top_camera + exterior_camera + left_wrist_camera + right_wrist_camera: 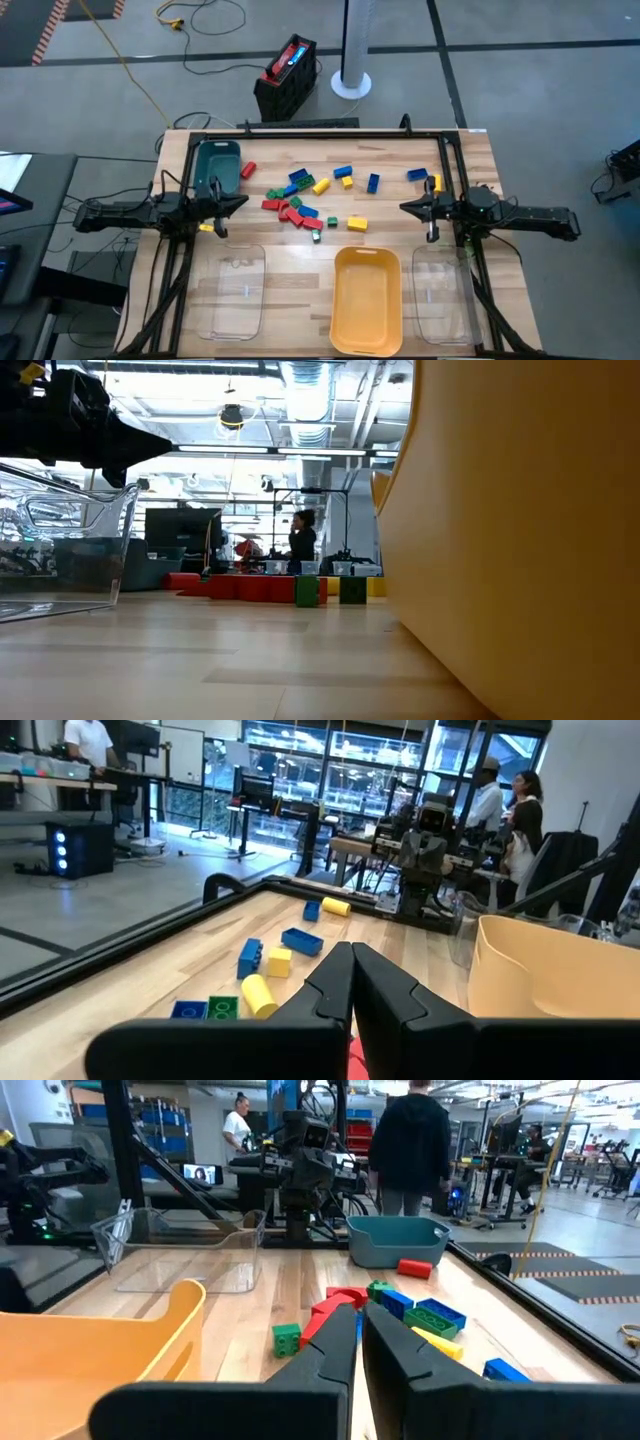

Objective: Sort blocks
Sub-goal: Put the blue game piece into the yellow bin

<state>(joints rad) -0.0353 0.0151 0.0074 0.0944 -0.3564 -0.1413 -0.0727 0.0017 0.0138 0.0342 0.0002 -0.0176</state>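
Observation:
The blocks (300, 203) are small red, green, blue and yellow bricks lying loose on the middle of the wooden table; they also show in the low view (300, 589), the left wrist view (262, 961) and the right wrist view (405, 1308). My left gripper (243, 201) (352, 952) hovers shut above the table just left of the pile, holding nothing. My right gripper (403, 208) (358, 1312) hovers shut just right of the pile and faces it, also holding nothing. The left gripper (160, 446) appears high in the low view.
A teal tray (218, 165) sits at the far left. Along the near edge stand a clear tray (232, 290), a yellow tray (366, 300) and a second clear tray (440, 295). Black frame rails (320, 133) border the table. People stand in the room beyond.

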